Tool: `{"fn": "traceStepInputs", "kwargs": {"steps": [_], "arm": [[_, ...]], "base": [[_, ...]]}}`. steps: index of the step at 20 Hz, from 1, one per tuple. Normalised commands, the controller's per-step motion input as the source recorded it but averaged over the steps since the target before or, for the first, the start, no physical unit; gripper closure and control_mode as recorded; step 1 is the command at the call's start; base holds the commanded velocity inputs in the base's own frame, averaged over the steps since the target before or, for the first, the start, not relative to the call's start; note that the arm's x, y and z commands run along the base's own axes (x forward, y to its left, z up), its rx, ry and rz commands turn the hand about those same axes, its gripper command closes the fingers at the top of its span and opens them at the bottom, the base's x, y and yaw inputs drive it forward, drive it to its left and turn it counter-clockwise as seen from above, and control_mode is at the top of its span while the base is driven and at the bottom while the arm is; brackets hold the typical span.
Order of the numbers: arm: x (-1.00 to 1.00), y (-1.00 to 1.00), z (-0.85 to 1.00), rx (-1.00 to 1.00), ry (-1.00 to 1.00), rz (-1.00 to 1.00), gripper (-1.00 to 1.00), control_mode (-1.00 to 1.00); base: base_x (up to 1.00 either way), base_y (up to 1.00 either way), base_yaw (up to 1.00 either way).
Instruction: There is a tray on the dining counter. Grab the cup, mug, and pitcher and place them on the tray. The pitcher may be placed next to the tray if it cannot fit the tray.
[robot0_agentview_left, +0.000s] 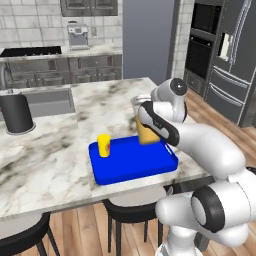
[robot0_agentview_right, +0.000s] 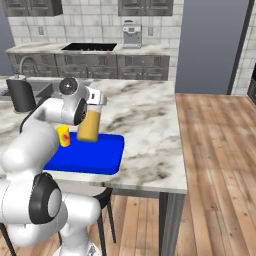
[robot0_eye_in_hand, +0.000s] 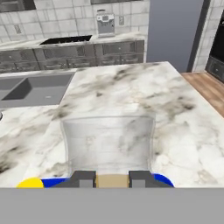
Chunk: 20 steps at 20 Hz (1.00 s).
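a: ok, where's the pitcher (robot0_agentview_right: 89, 126)?

b: in the gripper (robot0_eye_in_hand: 112, 179). both finger tips sit tight against the clear glass wall, so it's clamped on the pitcher, held upright. orange liquid fills the lower part, upper part is clear. in the right base view it hangs over the back edge of the tray (robot0_agentview_right: 102, 159), toward the tray's middle. can't tell whether its base touches the tray floor or is just above it.

a: the tray itself?

b: blue, flat on the dining counter (robot0_agentview_right: 150, 120) near the front edge, above the black stools (robot0_agentview_left: 132, 206).

a: cup?

b: cup (robot0_agentview_left: 104, 145) stands upright inside the tray, at its left end in the left base view, close to the back rim. red mark on its side reads in the right base view. it's near the pitcher, apart from it, not touching.

a: mug?

b: nothing i can point to as the mug from these angles. the hand view has a yellow rim at the bottom left edge, just beside blue tray. can't tell which vessel that is.

a: rest of the counter?

b: black canister (robot0_agentview_left: 16, 114) well left of the tray, next to the inset sink (robot0_agentview_left: 47, 101). far side: back worktop with a coffee machine (robot0_agentview_left: 78, 36) against the wall tiles.
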Motion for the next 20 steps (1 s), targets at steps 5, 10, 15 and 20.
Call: {"fn": "traceStepInputs", "kwargs": {"steps": [5, 10, 15, 20], "arm": [[0.01, 0.00, -0.16, 0.00, 0.01, 0.00, 1.00, -1.00], [0.00, 0.00, -0.30, 0.00, 0.00, 0.00, 1.00, -1.00], [0.00, 0.00, -0.45, 0.00, -0.03, 0.00, 1.00, -1.00], [0.00, 0.00, -0.38, 0.00, -0.02, 0.00, 1.00, -1.00]], "base": [[0.00, 0.00, 0.00], [0.00, 0.00, 0.00], [0.00, 0.00, 0.00], [0.00, 0.00, 0.00]]}}
